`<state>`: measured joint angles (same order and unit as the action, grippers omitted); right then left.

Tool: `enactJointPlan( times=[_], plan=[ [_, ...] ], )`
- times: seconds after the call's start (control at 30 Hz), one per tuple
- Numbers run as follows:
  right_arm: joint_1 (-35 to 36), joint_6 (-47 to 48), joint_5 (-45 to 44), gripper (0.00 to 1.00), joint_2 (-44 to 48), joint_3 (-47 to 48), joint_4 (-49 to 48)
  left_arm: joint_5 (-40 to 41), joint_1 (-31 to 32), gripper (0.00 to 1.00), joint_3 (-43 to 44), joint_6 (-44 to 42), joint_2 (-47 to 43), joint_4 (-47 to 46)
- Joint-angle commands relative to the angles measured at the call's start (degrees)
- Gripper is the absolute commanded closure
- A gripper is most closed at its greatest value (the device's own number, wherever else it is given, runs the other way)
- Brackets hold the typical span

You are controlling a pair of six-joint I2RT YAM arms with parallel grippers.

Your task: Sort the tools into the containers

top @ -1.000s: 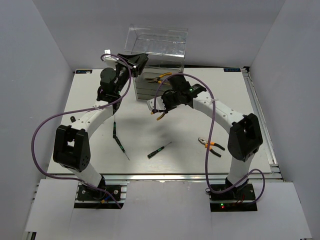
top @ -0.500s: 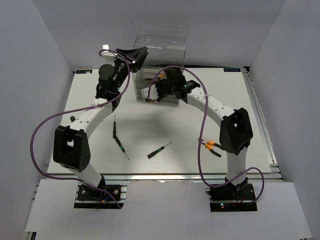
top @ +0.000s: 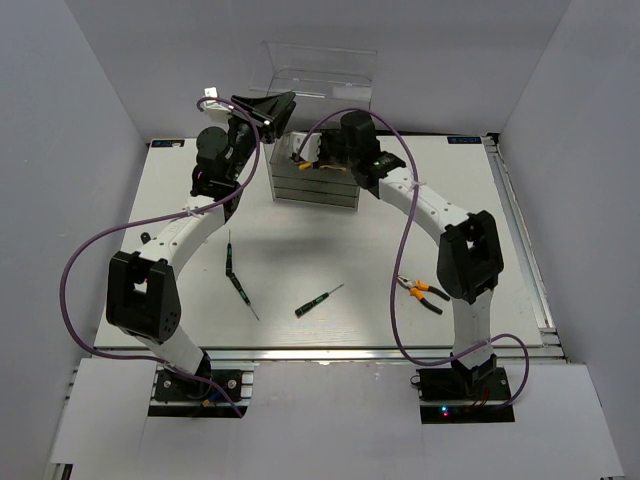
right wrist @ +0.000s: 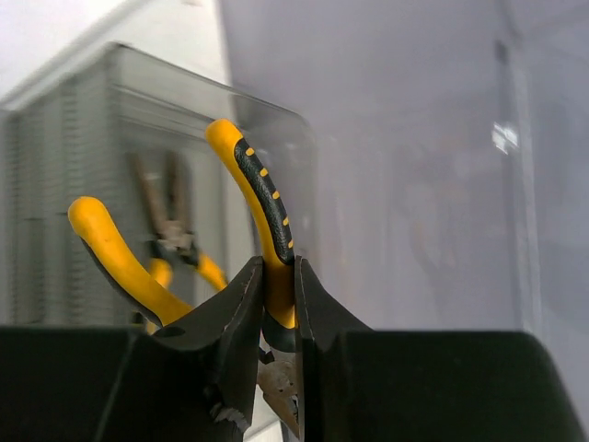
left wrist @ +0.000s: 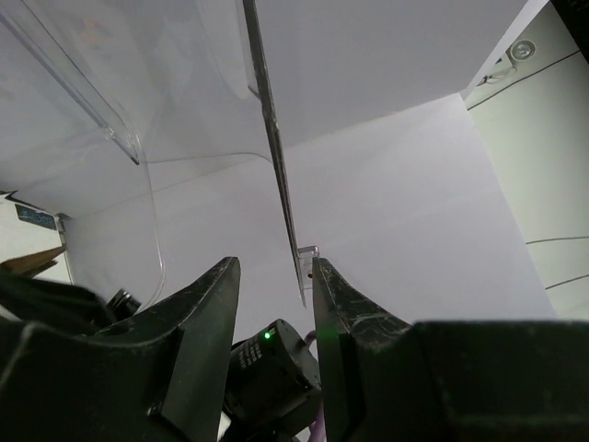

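Note:
The containers [top: 315, 190] are a stack of smoky clear drawers at the back of the table. Its clear top part [top: 320, 72] is raised and tilted back. My left gripper [top: 270, 108] is at its left corner. In the left wrist view the jaws [left wrist: 273, 262] stand apart around the thin clear wall [left wrist: 267, 120], which lies against the right finger. My right gripper [top: 318, 155] hovers over the stack's open top, shut on one handle of orange-and-black pliers [right wrist: 262, 203]. A second pair of pliers [right wrist: 170, 230] shows through the clear wall behind.
On the table lie another pair of pliers [top: 422, 292] at the right and three screwdrivers: two [top: 230, 255] [top: 243, 293] left of centre and one [top: 318, 300] in the middle front. White walls close in the table on three sides.
My right arm has carried the pliers from in front of the stack to over its open top. The left gripper has lifted the clear top part slightly higher.

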<state>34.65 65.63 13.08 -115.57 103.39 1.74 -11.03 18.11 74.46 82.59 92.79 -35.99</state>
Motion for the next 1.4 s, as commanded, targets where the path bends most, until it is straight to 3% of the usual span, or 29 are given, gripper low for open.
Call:
enactJointPlan(
  times=[0.0,0.27,0.3,0.33,0.4,0.43,0.53,0.7,0.8,0.9,0.93,1.03,1.17,1.37],
  plan=[
    [-0.5,-5.2,-5.5,1.0,-0.4,1.3,-12.8,0.0,-0.3,0.52,2.4,0.1,-1.4,-0.7],
    [-0.8,-6.2,-12.8,1.0,-5.0,2.8,-17.8,0.0,-0.3,0.52,2.3,-0.1,-1.7,-0.7],
    [-0.8,-6.3,-12.8,0.96,-5.5,3.0,-17.7,0.0,-0.3,0.52,2.3,-0.1,-1.7,-0.7],
    [-0.7,-6.2,-14.6,0.8,-5.8,3.0,-17.9,0.0,-0.3,0.52,2.2,-0.1,-1.7,-0.7],
    [-0.8,-5.8,-15.2,0.69,-6.3,2.2,-18.8,0.0,-0.3,0.52,2.0,-0.1,-1.9,-0.7],
    [-0.7,-5.5,-15.4,0.56,-6.3,1.7,-19.2,0.0,-0.3,0.52,2.0,-0.1,-1.9,-0.7],
    [-0.8,-5.5,-14.8,0.38,-5.6,0.7,-18.4,0.0,-0.3,0.52,1.8,-0.2,-1.9,-0.7],
    [-0.8,-9.0,-9.1,0.21,-2.7,0.9,-13.0,-0.2,-0.3,0.52,1.8,-0.2,-1.9,-0.7],
    [-0.8,-9.5,0.0,0.11,0.8,3.4,-1.6,-0.3,-0.3,0.52,1.7,-0.2,-1.9,-0.7],
    [-0.8,-1.6,13.8,0.11,5.7,3.0,15.1,-0.3,-0.3,0.52,1.2,-0.2,-2.1,-0.7],
    [-0.7,5.8,16.8,0.11,8.5,0.6,23.5,-0.4,-0.3,0.52,1.0,-0.2,-2.1,-0.7],
    [-0.8,16.6,24.3,0.11,13.1,-3.5,34.4,-0.5,-0.3,0.52,0.7,-0.3,-2.2,-0.7],
    [-0.8,19.7,26.7,0.11,16.1,-9.6,50.0,-0.8,-0.5,0.52,0.1,-0.8,-2.4,-0.8],
    [-2.8,15.6,24.9,0.16,23.6,-20.3,56.1,-1.6,-0.8,0.52,0.0,-0.9,-2.0,-0.8]
  ],
)
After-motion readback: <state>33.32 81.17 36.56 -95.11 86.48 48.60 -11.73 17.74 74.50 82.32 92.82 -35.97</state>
